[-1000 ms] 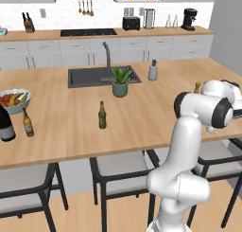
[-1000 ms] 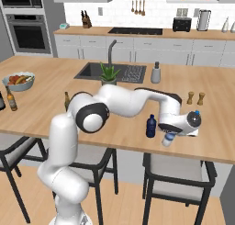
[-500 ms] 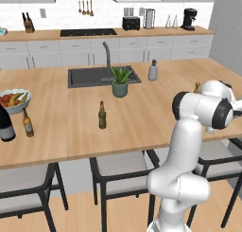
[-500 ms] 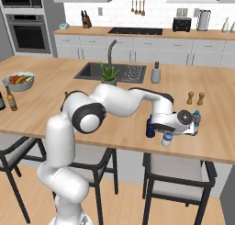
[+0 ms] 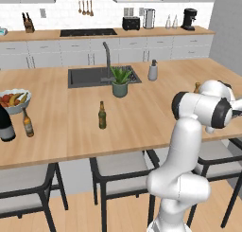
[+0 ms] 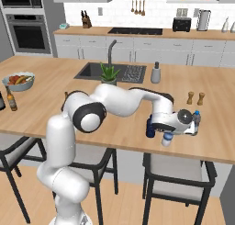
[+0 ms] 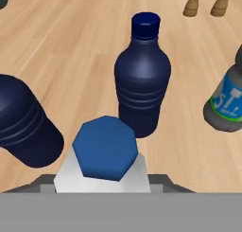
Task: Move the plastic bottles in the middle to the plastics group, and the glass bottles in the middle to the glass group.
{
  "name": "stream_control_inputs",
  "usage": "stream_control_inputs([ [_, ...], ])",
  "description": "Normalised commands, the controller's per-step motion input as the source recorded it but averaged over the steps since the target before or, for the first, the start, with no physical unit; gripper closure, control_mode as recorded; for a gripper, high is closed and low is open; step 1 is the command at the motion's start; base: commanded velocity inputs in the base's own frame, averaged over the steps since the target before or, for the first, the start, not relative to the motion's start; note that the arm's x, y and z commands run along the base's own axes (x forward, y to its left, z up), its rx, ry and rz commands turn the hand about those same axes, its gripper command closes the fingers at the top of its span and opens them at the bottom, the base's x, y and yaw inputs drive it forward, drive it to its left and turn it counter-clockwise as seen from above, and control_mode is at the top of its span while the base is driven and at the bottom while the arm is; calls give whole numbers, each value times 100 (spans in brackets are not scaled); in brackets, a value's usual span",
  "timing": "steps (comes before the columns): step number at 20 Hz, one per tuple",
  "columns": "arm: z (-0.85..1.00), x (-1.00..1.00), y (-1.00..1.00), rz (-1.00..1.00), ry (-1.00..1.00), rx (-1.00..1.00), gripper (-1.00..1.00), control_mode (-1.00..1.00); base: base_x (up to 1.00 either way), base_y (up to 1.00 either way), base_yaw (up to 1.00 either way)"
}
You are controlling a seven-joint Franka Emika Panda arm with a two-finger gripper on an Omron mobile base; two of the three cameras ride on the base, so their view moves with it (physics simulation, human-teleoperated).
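My gripper (image 6: 171, 133) hangs low over the counter's front right edge. It is shut on a pale plastic bottle with a blue cap (image 7: 106, 153) (image 6: 167, 139), which hides the fingertips. Just beyond stands a dark blue plastic bottle (image 7: 142, 75) (image 6: 149, 127). A second dark blue bottle (image 7: 23, 127) is at the left. On the right stands a clear bottle with a blue label band (image 7: 226, 103) (image 6: 196, 118). The slim olive-green glass bottle (image 5: 102, 115) stands alone mid-counter. Far left, the large dark wine bottle (image 5: 5, 124) and the small amber bottle (image 5: 28, 123) (image 6: 11, 100) form the glass group.
Two brown shakers (image 6: 195, 98) (image 7: 203, 4) stand behind the plastic bottles. A fruit bowl (image 5: 14, 99) sits by the glass group. A potted plant (image 5: 120, 80), the sink (image 5: 90, 77) and a soap dispenser (image 5: 152, 71) lie further back. Stools stand under the counter's front edge.
The hand has shifted slightly left and tipped the pale bottle more upright. The bottles on the counter have stayed where they were.
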Motion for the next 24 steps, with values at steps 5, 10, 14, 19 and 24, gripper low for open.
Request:
stream_control_inputs([
  [5, -30, -1, 12, -1, 0, -2, 100, -100, 0, 0, 0],
  [10, -24, -10, 17, -2, -1, -5, 100, -100, 0, 0, 0],
  [14, -18, -13, 17, -4, -2, -6, 100, -100, 0, 0, 0],
  [19, -24, -11, 9, -8, 0, -6, 100, -100, 0, 0, 0],
  [24, -3, 0, 0, -7, 0, -3, -100, -100, 0, 0, 0],
])
